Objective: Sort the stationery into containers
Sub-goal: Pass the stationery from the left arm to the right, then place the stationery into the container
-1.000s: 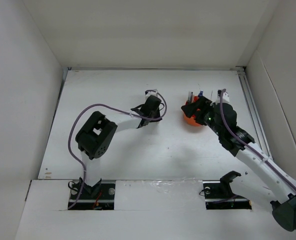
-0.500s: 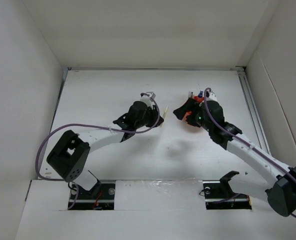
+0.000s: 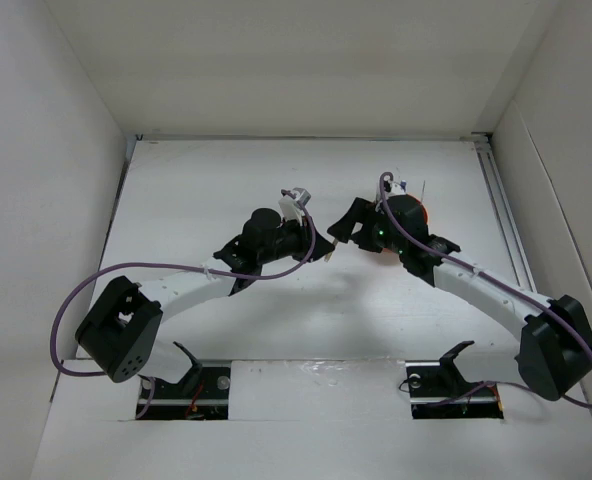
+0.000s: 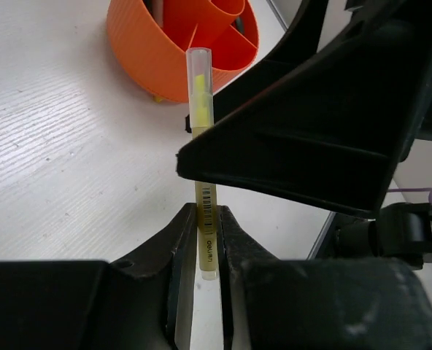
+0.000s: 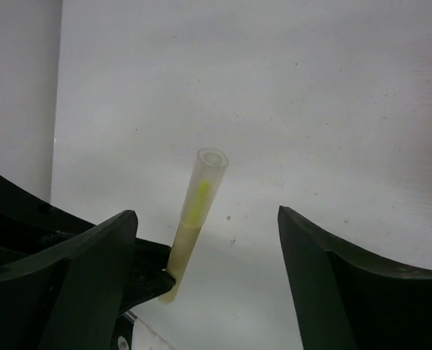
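Observation:
My left gripper is shut on the lower end of a yellow highlighter with a clear cap, held above the table. In the top view the left gripper and right gripper meet at mid-table. My right gripper is open, and the highlighter stands between its two fingers without touching them. One right finger crosses in front of the pen. The orange tub with dividers stands just beyond; in the top view the tub is mostly hidden under the right arm.
Thin pen tips stick up from the tub. The white table is walled by white panels at left, back and right, with a rail along the right side. Purple cables loop off both arms.
My left arm has kept the highlighter near the middle. My right gripper has swung left, away from the tub, and now brackets the highlighter.

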